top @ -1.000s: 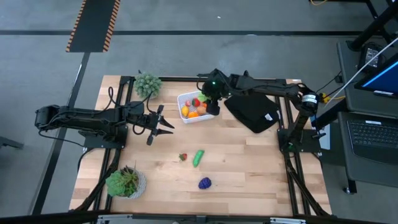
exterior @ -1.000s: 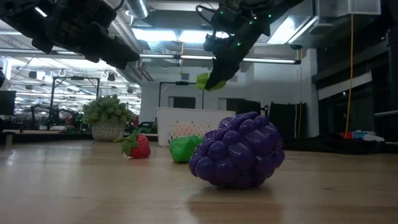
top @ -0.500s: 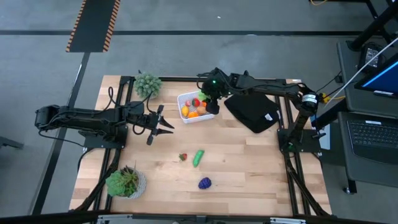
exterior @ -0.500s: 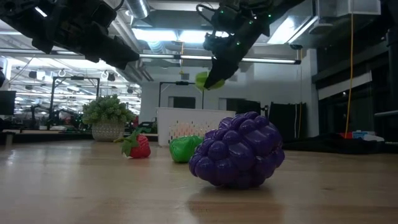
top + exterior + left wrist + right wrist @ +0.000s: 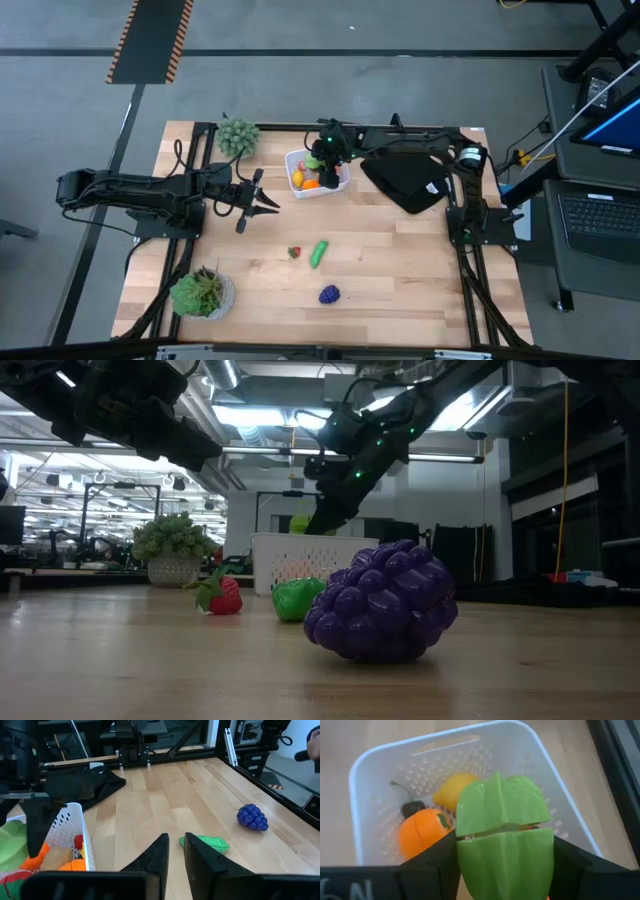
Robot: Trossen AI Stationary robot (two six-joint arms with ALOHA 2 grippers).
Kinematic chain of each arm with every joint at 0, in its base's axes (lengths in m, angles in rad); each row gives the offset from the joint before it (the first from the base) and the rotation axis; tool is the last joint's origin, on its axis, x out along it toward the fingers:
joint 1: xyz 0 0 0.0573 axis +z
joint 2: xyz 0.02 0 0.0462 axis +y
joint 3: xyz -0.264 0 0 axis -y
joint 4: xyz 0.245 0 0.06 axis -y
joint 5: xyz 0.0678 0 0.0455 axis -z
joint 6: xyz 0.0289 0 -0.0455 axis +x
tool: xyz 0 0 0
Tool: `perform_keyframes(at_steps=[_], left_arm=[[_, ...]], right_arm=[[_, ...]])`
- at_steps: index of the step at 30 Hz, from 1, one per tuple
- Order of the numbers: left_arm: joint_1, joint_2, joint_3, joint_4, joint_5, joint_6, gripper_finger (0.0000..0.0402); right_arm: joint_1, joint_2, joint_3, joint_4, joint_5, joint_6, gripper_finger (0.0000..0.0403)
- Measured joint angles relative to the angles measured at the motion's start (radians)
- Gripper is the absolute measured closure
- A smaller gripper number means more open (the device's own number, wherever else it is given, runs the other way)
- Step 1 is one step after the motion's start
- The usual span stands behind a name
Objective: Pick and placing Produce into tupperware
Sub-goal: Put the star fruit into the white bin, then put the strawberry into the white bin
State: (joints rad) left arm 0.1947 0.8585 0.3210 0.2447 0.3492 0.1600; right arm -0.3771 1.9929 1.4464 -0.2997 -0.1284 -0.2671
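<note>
My right gripper (image 5: 325, 160) hangs over the white tub (image 5: 297, 190) and is shut on a light green ribbed toy fruit (image 5: 502, 840). In the low view this fruit (image 5: 300, 522) is just above the tub's rim (image 5: 290, 538). An orange (image 5: 420, 832), a lemon (image 5: 452, 790) and a dark cherry (image 5: 412, 807) lie in the tub. A strawberry (image 5: 293, 252), a green vegetable (image 5: 319, 253) and purple grapes (image 5: 329, 294) lie on the table. My left gripper (image 5: 268, 198) waits left of the tub, open by a narrow gap (image 5: 175, 840), touching nothing. My right gripper pinches the green ribbed fruit between its two fingers (image 5: 432, 865), one on each opposite side (image 5: 465, 855). The fingers come from above, pointing down into the tub. The fruit is lifted clear, over the produce lying in the tub.
A black folded cloth (image 5: 405, 180) lies right of the tub under the right arm. One potted plant (image 5: 238, 135) stands at the far left, another (image 5: 203, 292) at the near left corner. Bare wood lies between the tub and the loose produce.
My right gripper has moved toward the table's left, further over the tub, and down, still shut on the green fruit. The fruit has dropped from well above the tub to just over its rim. The left arm has kept still.
</note>
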Motion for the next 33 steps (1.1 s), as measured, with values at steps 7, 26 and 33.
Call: perform_keyframes(at_steps=[7,26,33], left_arm=[[0.0,0.0,0.0,0.0,0.0,0.006,0.0364],[0.0,0.0,0.0,-0.001,0.0,-0.001,0.0374],[0.0,0.0,0.0,-0.001,0.0,-0.001,0.0353]], right_arm=[[0.0,0.016,0.0,0.032,-0.005,0.006,0.0169],[-0.001,0.023,0.0,0.127,-0.006,0.053,0.0125],[-0.001,0.015,0.004,0.107,-0.003,0.009,0.0122]])
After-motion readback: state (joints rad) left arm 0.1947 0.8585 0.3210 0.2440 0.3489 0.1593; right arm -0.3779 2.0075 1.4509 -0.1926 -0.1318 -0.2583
